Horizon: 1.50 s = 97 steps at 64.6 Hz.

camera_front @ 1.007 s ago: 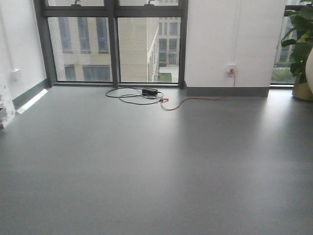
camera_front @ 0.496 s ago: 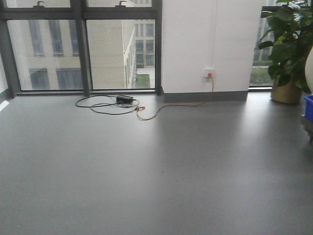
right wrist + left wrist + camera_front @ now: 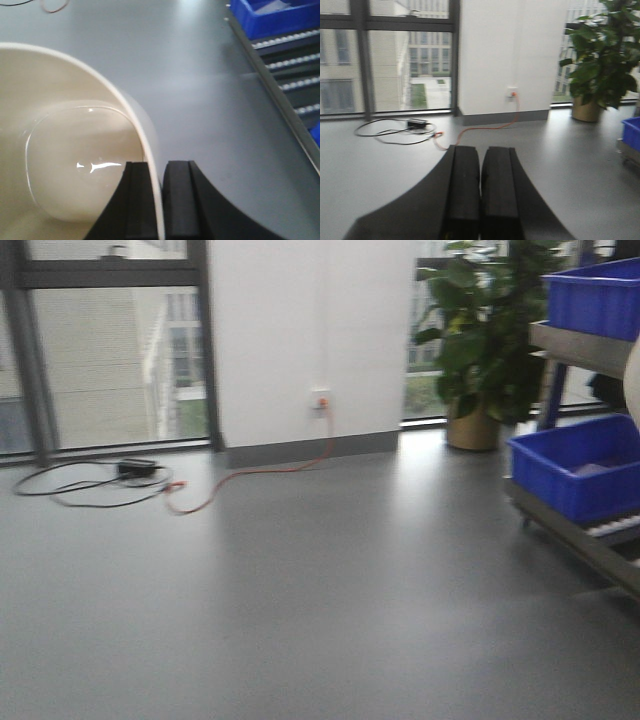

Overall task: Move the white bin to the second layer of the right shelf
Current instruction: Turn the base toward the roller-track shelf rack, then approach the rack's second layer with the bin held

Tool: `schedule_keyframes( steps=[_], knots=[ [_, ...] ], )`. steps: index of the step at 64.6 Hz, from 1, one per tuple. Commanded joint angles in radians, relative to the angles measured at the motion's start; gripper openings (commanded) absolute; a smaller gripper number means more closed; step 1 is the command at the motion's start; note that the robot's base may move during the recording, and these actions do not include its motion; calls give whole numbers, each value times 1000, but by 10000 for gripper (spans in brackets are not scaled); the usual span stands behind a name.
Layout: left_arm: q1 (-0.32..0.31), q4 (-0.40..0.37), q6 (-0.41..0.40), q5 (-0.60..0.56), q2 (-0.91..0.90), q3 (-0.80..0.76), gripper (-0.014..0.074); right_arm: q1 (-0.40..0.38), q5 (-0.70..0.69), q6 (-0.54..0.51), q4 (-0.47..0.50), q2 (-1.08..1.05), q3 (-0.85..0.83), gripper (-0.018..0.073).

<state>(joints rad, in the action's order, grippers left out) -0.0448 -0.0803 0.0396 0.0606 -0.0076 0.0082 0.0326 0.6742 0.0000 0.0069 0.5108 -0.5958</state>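
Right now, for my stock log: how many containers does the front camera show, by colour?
Blue crates: 2, one on the upper tier, one on the lower
White bin: 1, only a sliver at the right edge
Total: 3

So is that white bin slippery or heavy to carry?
Probably slippery: the bin looks glossy, with a shine on its bottom. Likely light, since it's empty and thin-walled. It's pinched by one wall only, so it might tilt.
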Motion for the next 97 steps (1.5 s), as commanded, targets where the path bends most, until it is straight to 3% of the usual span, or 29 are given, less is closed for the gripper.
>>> schedule_keyframes(
  steps=[1,97],
  knots=[
    [-6,-5,-5,-83,-15,27,85,-5,-90,0,5,5,-30,55],
    [-6,-5,-5,-83,-15,27,85,-5,-90,0,5,5,-30,55]
  ],
)
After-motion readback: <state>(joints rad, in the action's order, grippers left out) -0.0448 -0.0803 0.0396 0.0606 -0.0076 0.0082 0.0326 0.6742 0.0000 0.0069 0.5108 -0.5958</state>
